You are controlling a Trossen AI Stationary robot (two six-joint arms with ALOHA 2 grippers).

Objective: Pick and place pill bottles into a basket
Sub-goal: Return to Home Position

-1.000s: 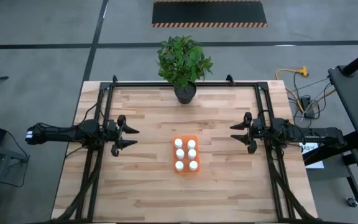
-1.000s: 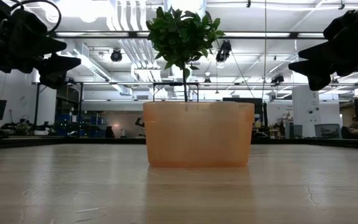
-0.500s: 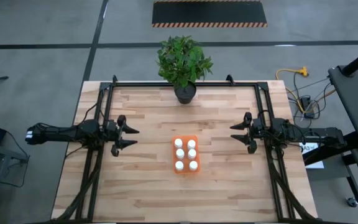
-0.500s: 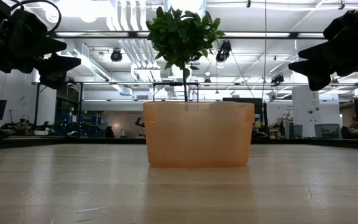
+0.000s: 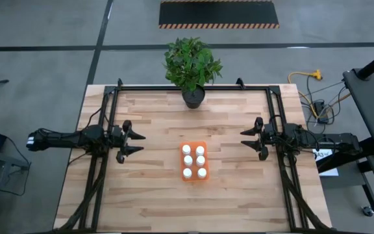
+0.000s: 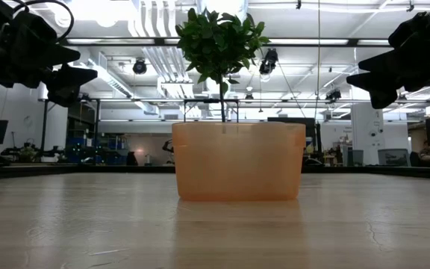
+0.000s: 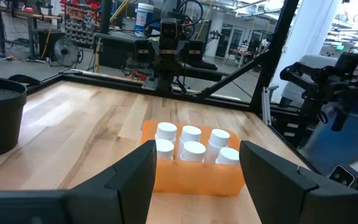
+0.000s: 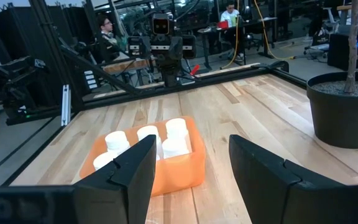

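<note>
The orange basket point(image 5: 194, 161) sits on the table a little right of centre, its base flat on the wood. Several white pill bottles point(image 5: 194, 159) stand upright in it in two rows; they also show in the left wrist view point(image 7: 191, 145) and the right wrist view point(image 8: 146, 143). The low view shows only the basket's wall point(image 6: 238, 161). My left gripper point(image 5: 138, 143) hovers open left of the basket, pointing at it. My right gripper point(image 5: 245, 140) hovers open right of the basket, pointing at it. Both are empty.
A potted plant in a dark pot point(image 5: 193, 96) stands at the table's far edge, behind the basket. Black frame rails point(image 5: 106, 117) run along the table's left, right and far sides. People sit in the room beyond the table point(image 8: 106, 28).
</note>
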